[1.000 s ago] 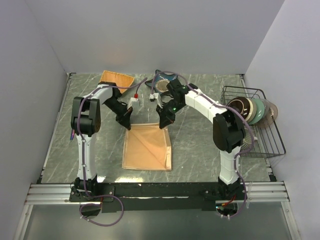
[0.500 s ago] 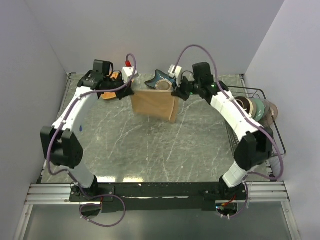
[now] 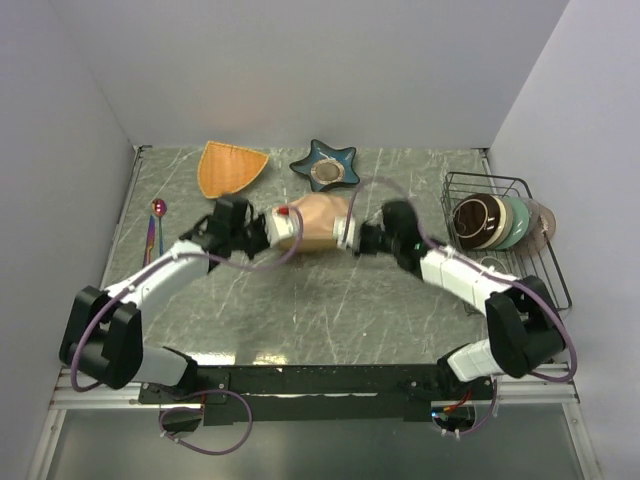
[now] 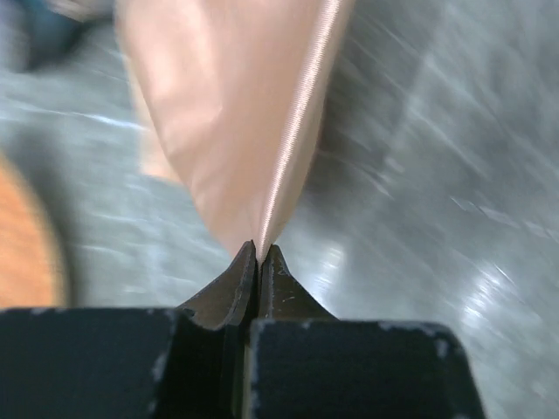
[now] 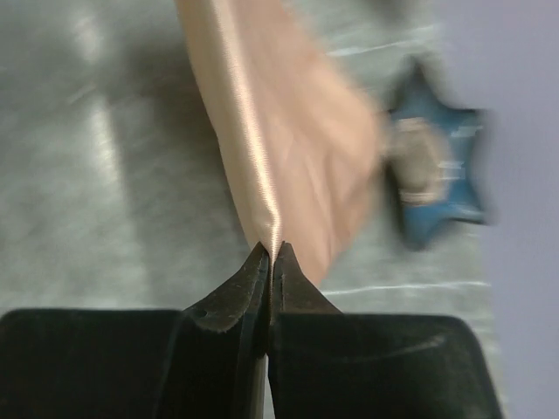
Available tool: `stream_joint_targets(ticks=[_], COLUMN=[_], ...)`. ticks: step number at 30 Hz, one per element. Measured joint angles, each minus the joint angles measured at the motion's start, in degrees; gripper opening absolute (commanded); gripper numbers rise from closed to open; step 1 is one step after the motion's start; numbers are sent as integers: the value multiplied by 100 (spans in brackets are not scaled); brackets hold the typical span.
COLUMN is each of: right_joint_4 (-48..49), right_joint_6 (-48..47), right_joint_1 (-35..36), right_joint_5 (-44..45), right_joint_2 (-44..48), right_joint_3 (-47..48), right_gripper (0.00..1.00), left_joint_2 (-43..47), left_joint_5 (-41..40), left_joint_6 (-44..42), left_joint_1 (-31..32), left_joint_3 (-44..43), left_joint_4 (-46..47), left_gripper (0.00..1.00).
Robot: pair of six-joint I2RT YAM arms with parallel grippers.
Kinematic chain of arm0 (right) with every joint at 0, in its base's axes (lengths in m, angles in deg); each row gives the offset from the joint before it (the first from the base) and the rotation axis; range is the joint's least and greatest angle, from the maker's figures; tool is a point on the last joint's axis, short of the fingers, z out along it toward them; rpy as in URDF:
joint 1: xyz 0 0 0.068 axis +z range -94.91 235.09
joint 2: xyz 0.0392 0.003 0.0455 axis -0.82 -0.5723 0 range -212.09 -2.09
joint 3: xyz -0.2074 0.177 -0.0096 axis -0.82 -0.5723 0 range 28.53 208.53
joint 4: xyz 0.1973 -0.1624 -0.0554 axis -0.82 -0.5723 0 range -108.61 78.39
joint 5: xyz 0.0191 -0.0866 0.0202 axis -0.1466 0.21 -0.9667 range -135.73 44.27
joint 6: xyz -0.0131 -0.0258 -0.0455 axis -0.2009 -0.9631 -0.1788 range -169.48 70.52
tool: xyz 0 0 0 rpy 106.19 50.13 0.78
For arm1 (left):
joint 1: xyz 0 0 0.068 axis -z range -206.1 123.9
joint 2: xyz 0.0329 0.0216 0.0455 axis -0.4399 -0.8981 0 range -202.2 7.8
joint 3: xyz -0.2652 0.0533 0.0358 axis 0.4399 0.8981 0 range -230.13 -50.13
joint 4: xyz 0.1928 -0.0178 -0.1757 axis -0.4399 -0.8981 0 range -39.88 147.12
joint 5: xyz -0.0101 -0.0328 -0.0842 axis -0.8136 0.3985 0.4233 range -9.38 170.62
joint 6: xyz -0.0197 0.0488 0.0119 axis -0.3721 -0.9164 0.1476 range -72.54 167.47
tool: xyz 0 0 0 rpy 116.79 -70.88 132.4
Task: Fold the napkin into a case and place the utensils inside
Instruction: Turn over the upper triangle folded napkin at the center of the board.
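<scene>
**Both grippers pinch the napkin, upper middle of the table**

The left gripper [image 4: 259, 255] is clamped tight on one end of the peach napkin [image 3: 318, 220]. The right gripper [image 5: 272, 253] is clamped on the other end. The cloth spans the gap between them in the upper middle of the top view, just below the blue star dish [image 3: 325, 167]. The utensils [image 3: 155, 225] lie at the table's [image 3: 330, 300] left edge, lower left of the orange fan dish [image 3: 230, 167].
</scene>
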Motion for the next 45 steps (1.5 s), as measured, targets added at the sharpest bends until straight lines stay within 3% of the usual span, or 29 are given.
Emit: stream_joint_targets(ticks=[5,9,24,30,39,45], right_joint_4=[149,216,297,-304,-885,-1322], right_joint_6=[-960,-1475,-1930,-1316,-863,-833], right_joint_1=[710,1123,1720,1460,649,509], right_joint_5=[13,179,717,1040,984,785], right_joint_2=[557,973,1161,1154,1314,1473], right_joint_3=[-1617,-2164,-2684,-1641,409,892], right_gripper=[0,0,0,0,0,0], left_joint_2=[422,619,883,809,402,391], left_joint_5=[-308,-450,-627,-723,-531,-330], left_joint_6=[-341,-433,-498,-199,205,205], left_joint_1=[599,835,1399,1069,168,146], left_joint_3=[1401,1657,2166,1283,-1384,-1875], left_joint_4=[2,-94,-254,-793,-1108,-1421], left_gripper=[1,1,1,1,1,1])
